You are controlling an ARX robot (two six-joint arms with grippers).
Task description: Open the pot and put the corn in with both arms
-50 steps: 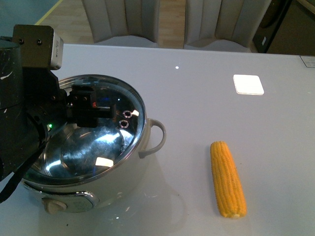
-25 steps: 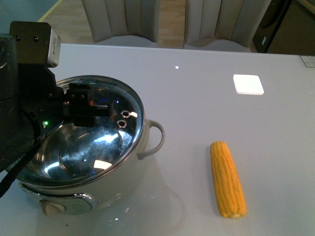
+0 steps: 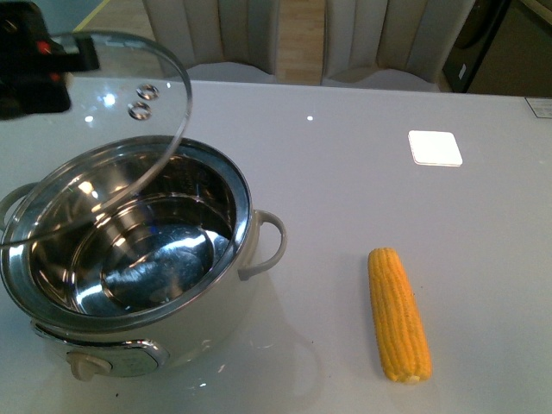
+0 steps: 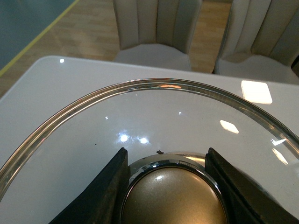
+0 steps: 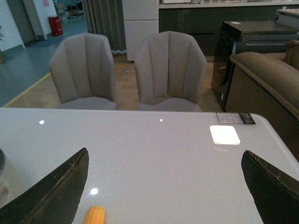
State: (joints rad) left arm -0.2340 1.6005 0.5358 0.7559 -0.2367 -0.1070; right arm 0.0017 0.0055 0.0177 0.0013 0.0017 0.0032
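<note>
**Operator:** What is my left hand [image 4: 170, 186] doing?

**Spotter:** Your left hand has its two black fingers [image 4: 105, 186] closed on either side of the brass-coloured knob [image 4: 173, 198] of the glass lid [image 3: 112, 129]. It holds the lid tilted in the air over the far left part of the pot [image 3: 244, 216]. The lid's lower rim hangs across the pot's left side, and the steel bowl is open to view.

**Operator:** Where is the pot?

**Spotter:** It stands at the near left corner of the table [image 3: 345, 172], with its knob panel facing the near edge.

**Operator:** And the corn [image 3: 398, 315]?

**Spotter:** It lies flat close to the near edge, right of the middle and well apart from the pot. It points roughly from the near edge toward the far edge. It is far from your left hand.

**Operator:** And my right hand [image 5: 163, 186]?

**Spotter:** It is spread wide with nothing between the fingers [image 5: 56, 191]. In its wrist view only the yellow tip of the cob shows, just inside the gap and close to one finger. I cannot tell how high the hand is above it.
</note>
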